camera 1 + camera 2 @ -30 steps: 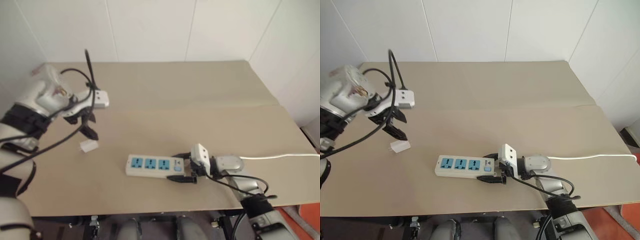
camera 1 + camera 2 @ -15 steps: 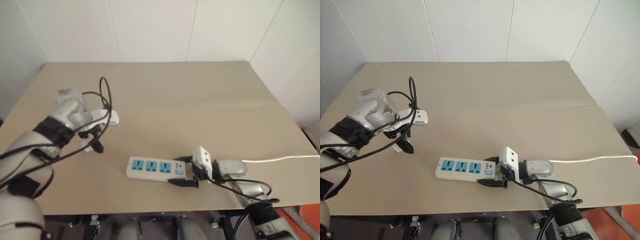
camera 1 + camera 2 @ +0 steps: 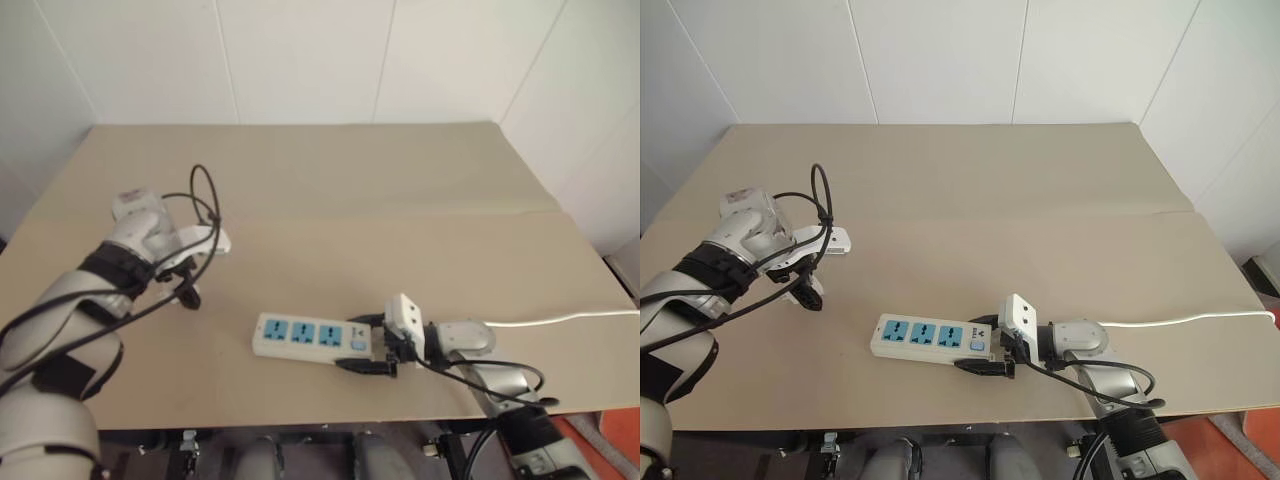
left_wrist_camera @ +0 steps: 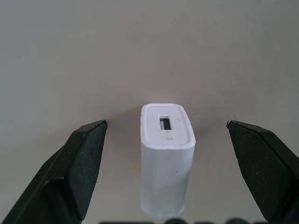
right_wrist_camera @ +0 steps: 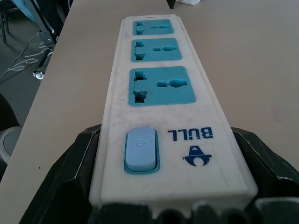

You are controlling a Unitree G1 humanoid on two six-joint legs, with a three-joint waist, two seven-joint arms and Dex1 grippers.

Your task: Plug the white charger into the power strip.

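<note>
Pincers first, from my left eye view: my left pincer (image 3: 183, 290) points down at the tabletop (image 3: 330, 190) at about nine o'clock, its black fingers spread wide. Under it I can barely make out the white charger, which looks to be hidden by the fingers from here. My right pincer (image 3: 372, 345) sits at about five o'clock, clamped on the switch end of the power strip (image 3: 312, 337). That strip lies flat with its three blue sockets facing up, and its thin white cord (image 3: 560, 318) runs off toward three o'clock.

From my right eye view the layout is the same: left pincer over the nine o'clock side, strip and right pincer near five o'clock, well apart from each other.

Through my left wrist view, the white charger (image 4: 167, 157) stands between my two open fingers (image 4: 77, 165), touching neither, with its small port facing the camera.

Through my right wrist view, both fingers (image 5: 70, 177) press against the strip's two long sides just beside the pale blue switch (image 5: 140, 149), and the three sockets stretch away beyond it.
</note>
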